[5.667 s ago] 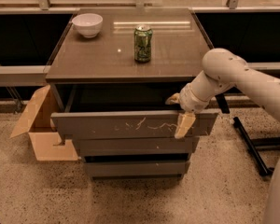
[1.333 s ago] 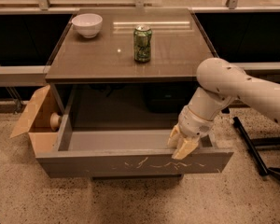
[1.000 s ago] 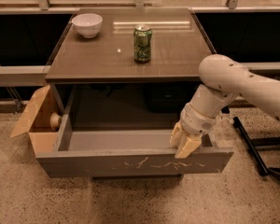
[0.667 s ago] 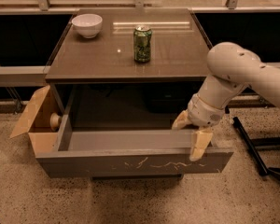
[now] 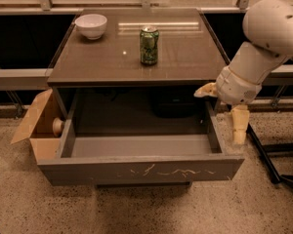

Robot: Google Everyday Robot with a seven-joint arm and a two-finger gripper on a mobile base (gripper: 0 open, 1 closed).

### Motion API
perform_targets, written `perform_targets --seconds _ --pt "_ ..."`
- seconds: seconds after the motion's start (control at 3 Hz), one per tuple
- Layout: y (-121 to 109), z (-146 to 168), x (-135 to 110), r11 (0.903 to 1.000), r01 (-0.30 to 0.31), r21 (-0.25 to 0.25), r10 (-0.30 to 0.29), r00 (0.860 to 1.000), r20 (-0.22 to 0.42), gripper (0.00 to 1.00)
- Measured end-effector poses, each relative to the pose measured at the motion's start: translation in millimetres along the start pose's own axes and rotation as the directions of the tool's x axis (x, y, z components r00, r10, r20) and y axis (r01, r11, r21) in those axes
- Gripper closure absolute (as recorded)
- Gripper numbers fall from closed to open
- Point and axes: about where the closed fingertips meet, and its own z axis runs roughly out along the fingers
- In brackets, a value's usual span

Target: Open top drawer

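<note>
The top drawer [image 5: 141,170] is pulled far out of the grey-brown cabinet, and its flat front shows pale scratches right of centre. Its inside [image 5: 136,145] looks empty. My gripper [image 5: 223,110] is on the white arm at the right. It hangs above and just outside the drawer's right side wall, clear of the front. It is open and holds nothing. One finger [image 5: 205,90] points left under the tabletop edge and the other finger [image 5: 239,126] points down.
A white bowl [image 5: 91,25] and a green can [image 5: 149,45] stand on the cabinet top [image 5: 185,57]. An open cardboard box [image 5: 36,126] sits on the floor at the left. Black stand legs [image 5: 276,155] lie on the floor at the right.
The drawer went from slightly open to pulled far out. My gripper then left the drawer's front edge, rose and moved right, and stayed open.
</note>
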Motion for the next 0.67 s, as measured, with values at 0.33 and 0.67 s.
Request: perform_targets --seconds 0.33,0.67 --pt "-9.6 -68.4 2.6 0.9951 0.015 0.098 -0.011 0.999 -0.045 0.00" --pt "-17.6 -110.6 2.5 0.9849 0.027 0.171 -0.015 0.997 -0.074 0.00"
